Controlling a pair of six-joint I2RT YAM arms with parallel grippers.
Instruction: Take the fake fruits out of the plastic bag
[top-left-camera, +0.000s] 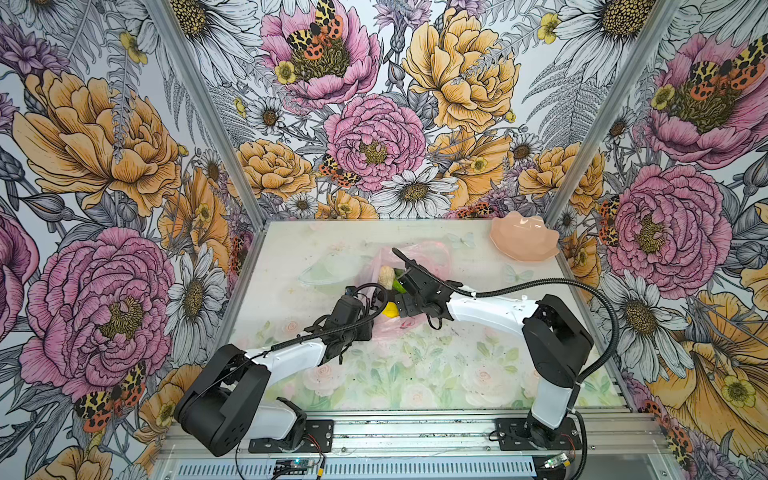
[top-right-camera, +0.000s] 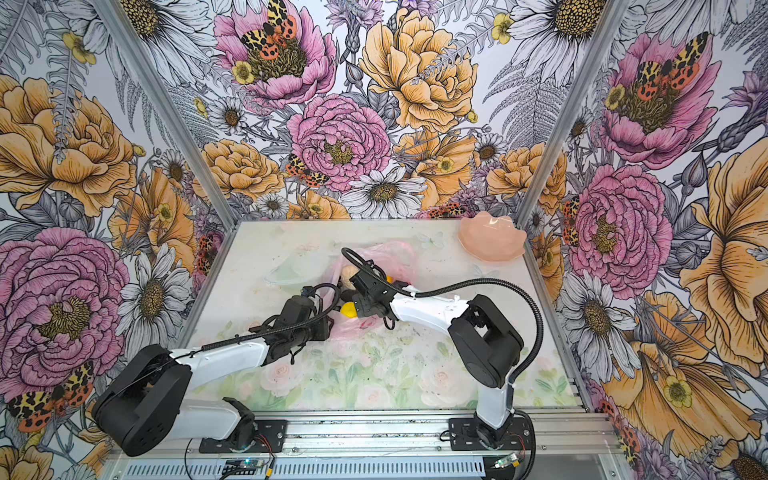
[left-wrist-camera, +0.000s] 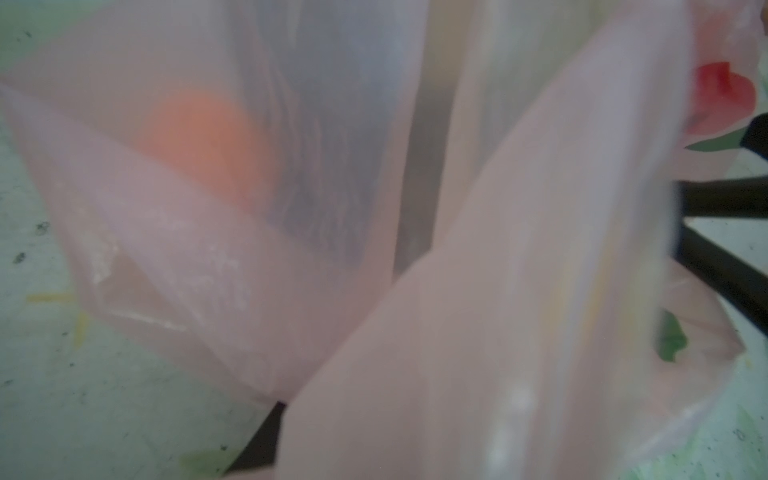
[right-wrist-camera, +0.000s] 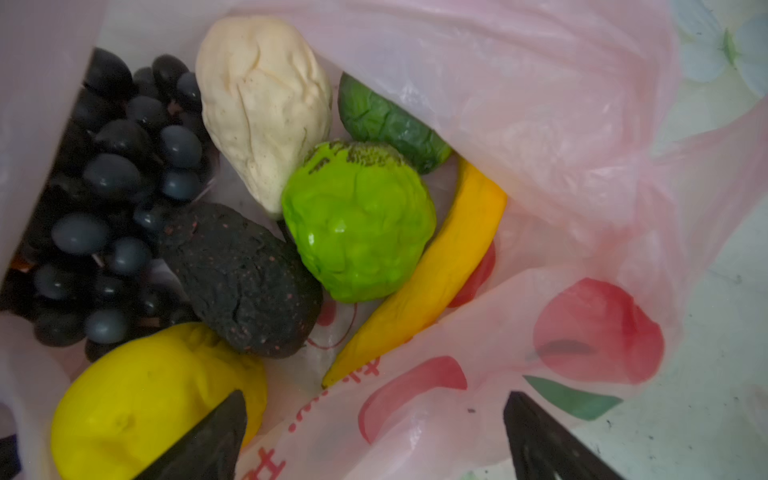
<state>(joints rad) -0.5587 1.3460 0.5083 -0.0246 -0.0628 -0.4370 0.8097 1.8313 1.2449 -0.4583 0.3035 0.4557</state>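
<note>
Grapes (right-wrist-camera: 104, 199) show past the right pincer (right-wrist-camera: 374, 399), tips apart; left wrist blur gives perhaps an orange (left-wrist-camera: 208, 141), left pincer (top-left-camera: 376, 309) unreadable.

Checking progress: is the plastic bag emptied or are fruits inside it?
Not emptied. In the right wrist view grape bunch, pear, bright green fruit, banana and lemon lie inside the plastic bag.

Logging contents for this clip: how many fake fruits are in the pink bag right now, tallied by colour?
Yellow: 2, lemon and banana
Green: 2, bumpy bright green fruit and dark green fruit
Black: 2, grape bunch and rough black avocado
Cream: 1, pear
Orange: 1, orange seen through the plastic bag
Total: 8
</note>
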